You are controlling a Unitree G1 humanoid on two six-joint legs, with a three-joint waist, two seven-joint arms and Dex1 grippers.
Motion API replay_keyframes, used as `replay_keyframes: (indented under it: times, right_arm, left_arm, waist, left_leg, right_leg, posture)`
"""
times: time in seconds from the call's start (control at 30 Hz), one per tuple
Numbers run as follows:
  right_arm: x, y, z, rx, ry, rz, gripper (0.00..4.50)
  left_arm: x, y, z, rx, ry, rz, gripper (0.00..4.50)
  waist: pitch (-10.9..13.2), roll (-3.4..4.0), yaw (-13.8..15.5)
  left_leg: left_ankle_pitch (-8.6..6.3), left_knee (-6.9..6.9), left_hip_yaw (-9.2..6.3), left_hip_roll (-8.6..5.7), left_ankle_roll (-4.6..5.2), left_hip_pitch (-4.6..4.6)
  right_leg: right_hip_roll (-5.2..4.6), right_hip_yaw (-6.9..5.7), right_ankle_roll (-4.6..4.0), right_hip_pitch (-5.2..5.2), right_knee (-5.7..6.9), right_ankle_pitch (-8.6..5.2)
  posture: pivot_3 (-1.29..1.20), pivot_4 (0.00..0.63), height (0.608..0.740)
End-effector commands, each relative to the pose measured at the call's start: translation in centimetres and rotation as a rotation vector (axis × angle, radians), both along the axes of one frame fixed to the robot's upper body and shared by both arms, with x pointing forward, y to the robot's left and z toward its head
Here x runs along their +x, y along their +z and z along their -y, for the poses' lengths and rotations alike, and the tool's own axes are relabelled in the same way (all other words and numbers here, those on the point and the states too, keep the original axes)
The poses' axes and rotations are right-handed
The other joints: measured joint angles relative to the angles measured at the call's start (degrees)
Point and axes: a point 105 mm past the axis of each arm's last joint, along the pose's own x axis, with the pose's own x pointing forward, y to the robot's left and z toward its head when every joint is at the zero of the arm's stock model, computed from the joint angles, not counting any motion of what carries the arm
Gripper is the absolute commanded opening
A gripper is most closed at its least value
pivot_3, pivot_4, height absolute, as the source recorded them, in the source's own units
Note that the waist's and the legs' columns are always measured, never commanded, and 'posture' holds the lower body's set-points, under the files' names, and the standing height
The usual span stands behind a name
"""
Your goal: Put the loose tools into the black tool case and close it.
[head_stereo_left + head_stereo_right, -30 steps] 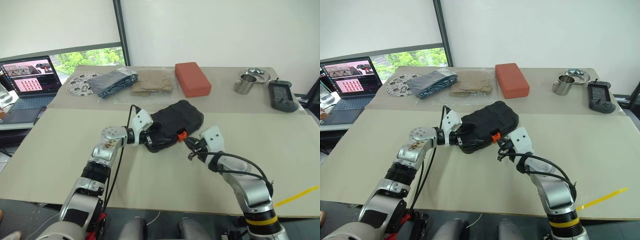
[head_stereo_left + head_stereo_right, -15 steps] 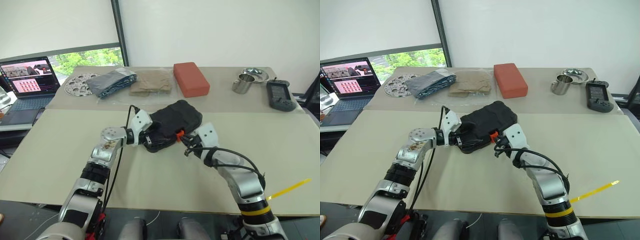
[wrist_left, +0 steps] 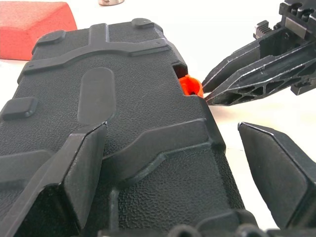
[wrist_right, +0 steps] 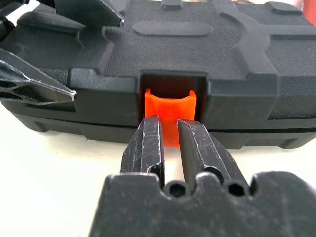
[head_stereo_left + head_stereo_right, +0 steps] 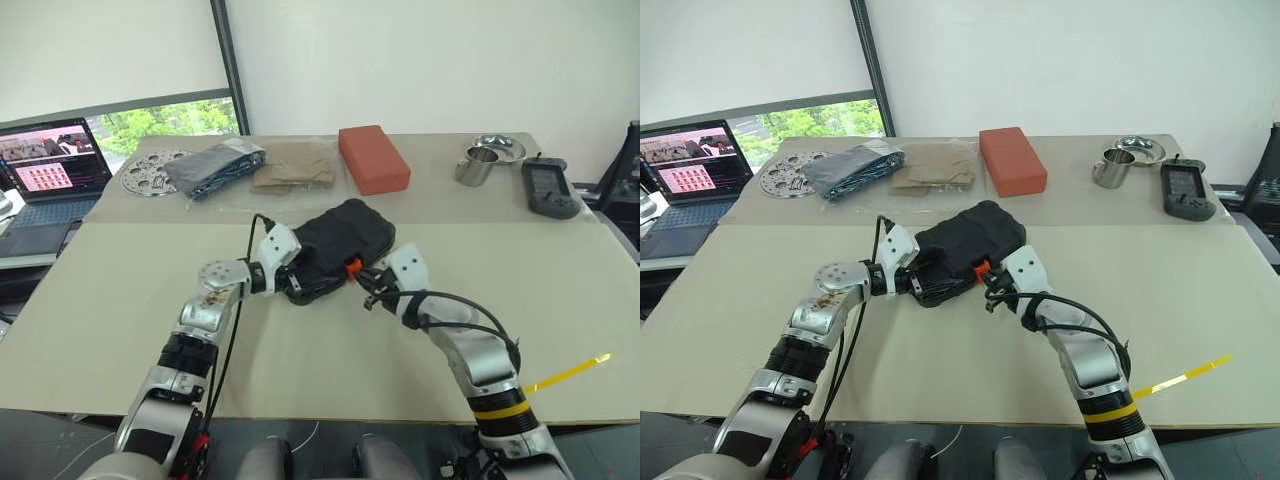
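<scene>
No lettering, brand, number or sign can be read anywhere. The open laptop screen [image 5: 50,152] at the table's far left corner shows pink-toned pictures too small to make out.

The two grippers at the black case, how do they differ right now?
The left gripper stands wide open, one finger on the lid of the black tool case and one beside its corner; the right gripper is nearly shut. The left is at the case's end; the right's tips are at the orange latch. Both point roughly level.
</scene>
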Motion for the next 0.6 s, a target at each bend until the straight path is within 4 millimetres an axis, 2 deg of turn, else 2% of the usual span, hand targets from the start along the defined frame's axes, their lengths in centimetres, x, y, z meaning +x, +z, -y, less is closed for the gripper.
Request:
replay_keyframes:
  times: [0.03,0.37,0.43,0.6]
  right_arm:
    - [0.4,0.6,-1.4,0.003,0.048,0.027,0.74]
    - [0.4,0.5,-1.2,0.003,0.085,0.012,0.74]
    - [-0.2,0.5,-0.4,0.011,0.097,0.000,0.74]
    - [-1.5,1.3,3.3,0.021,0.128,0.007,0.74]
  left_arm:
    - [-1.9,-5.0,0.2,0.047,-0.001,-0.204,4.50]
    - [-2.3,-5.1,0.0,0.021,0.043,-0.207,4.50]
    - [-2.3,-4.7,-0.4,0.002,0.067,-0.195,4.50]
    - [-2.3,-2.3,-2.3,-0.081,0.157,-0.129,4.50]
  waist:
    - [-0.02,-0.01,-0.30]
    - [-0.03,0.01,-0.47]
    - [-0.06,0.06,-0.33]
    - [-0.10,0.13,0.15]
  left_leg:
    - [0.00,0.00,0.00,0.00,0.00,0.02]
    - [0.00,-0.05,0.01,0.00,-0.01,0.08]
    - [0.00,-0.06,0.01,-0.01,-0.01,-0.01]
    - [-0.01,-0.35,0.03,-0.07,-0.01,-0.15]
  right_leg:
    - [0.00,0.00,0.00,0.01,0.00,0.00]
    - [-0.02,0.06,0.00,0.01,0.00,0.00]
    - [-0.04,0.05,-0.01,-0.04,-0.01,0.00]
    - [-0.22,0.04,-0.01,-0.08,-0.30,0.00]
  posture:
    - [0.00,0.150,0.740]
    - [0.00,0.150,0.740]
    - [0.00,0.150,0.740]
    - [0.00,0.150,0.740]
